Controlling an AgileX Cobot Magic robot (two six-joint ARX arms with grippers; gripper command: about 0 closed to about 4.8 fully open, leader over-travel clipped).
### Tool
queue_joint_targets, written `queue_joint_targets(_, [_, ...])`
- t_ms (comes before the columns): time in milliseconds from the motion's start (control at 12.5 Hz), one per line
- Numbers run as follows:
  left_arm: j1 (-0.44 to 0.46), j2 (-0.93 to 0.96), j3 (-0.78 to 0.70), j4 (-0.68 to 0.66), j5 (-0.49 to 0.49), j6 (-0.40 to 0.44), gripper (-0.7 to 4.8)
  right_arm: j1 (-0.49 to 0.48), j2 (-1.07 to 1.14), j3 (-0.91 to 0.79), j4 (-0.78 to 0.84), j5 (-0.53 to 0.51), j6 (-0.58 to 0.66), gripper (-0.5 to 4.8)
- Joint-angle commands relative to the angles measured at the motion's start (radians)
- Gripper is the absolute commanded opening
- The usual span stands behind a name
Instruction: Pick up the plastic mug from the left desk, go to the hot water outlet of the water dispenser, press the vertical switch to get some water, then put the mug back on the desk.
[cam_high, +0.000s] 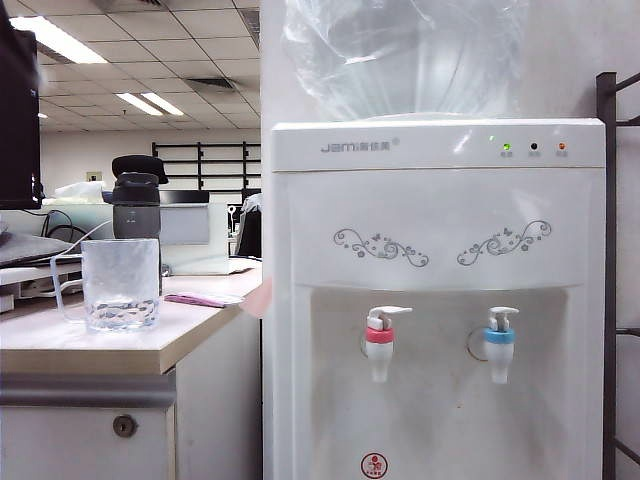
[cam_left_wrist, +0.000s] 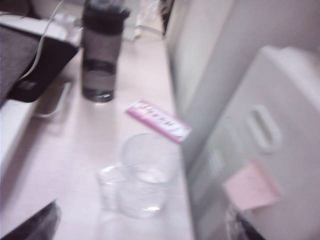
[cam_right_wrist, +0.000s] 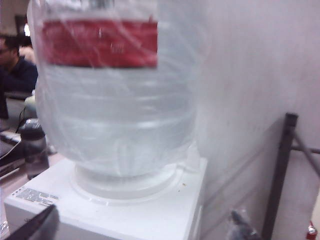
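Taps are showing as two on your dispenser (cam_high: 436, 300): red outlet (cam_high: 380, 345) with its switch (cam_high: 389, 313), and a blue tap (cam_high: 499, 344). One mug (cam_high: 120, 284) is standing on the desk (cam_high: 95, 345), below your left gripper (cam_left_wrist: 145, 235), before one dark bottle (cam_left_wrist: 101, 52). Both grippers are gaping wide, holding nothing. Only your right gripper (cam_right_wrist: 140, 235) view is showing the jug's (cam_right_wrist: 117, 95) red label.
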Motion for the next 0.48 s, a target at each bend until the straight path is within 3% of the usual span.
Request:
queue_joint_targets(80, [-0.017, 0.412, 0.002, 0.31, -0.112, 0.112, 4.79, 0.002, 0.103, 0.01, 0.127, -0.01, 0.011, 4.44])
queue_joint_targets(320, [-0.016, 0.665, 0.001, 0.527, -0.116, 0.234, 4.79, 0.002, 0.241, 0.01, 0.188, -0.009, -0.037, 4.44])
queue_joint_targets(480, [-0.016, 0.693, 0.001, 0.548, -0.137, 0.314, 4.79, 0.002, 0.255, 0.01, 0.196, -0.01, -0.042, 4.44])
